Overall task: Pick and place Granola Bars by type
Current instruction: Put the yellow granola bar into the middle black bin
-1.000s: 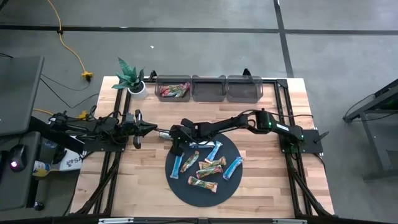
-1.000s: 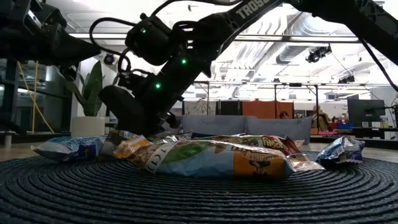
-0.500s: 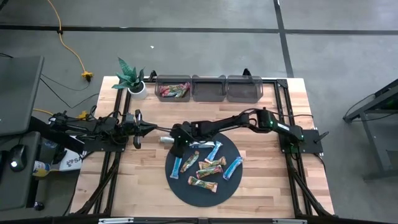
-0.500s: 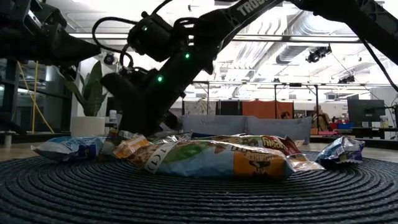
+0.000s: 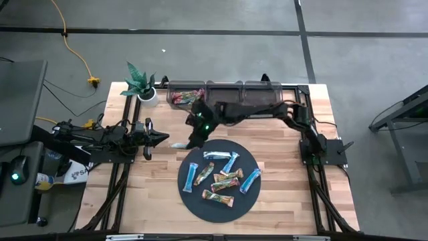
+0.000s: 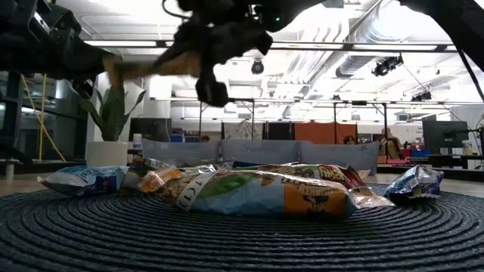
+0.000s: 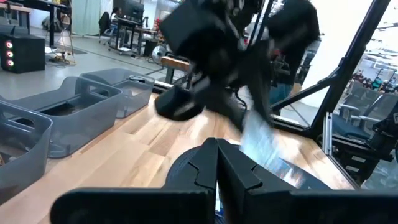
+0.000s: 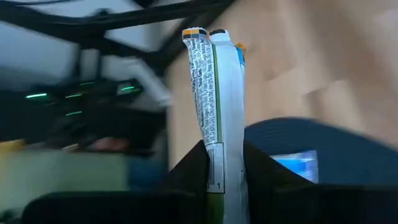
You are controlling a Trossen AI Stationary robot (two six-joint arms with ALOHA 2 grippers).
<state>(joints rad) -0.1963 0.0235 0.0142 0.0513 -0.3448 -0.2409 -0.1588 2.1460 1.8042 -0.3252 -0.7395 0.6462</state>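
Table (image 5: 287, 194): wooden top bearing every item below.

Dark round mat (image 5: 200, 201): at 6 o'clock of the table; carries eight wrapped Granola Bars (image 5: 219, 174), blue and green-brown, apparently the unsorted stock.

Clear bins (image 5: 224, 94): three in a row at 12 o'clock. The left bin (image 5: 185, 96) holds red and green wrappers; the other two look empty, presumably reserved for the other types.

Right gripper (image 5: 193, 142): above the mat's 11 o'clock edge, clamped on one bar (image 8: 214, 99), lifted clear, likely bound for a bin.

Left gripper (image 5: 160, 137): at 9 o'clock, fingers together, empty, waiting.
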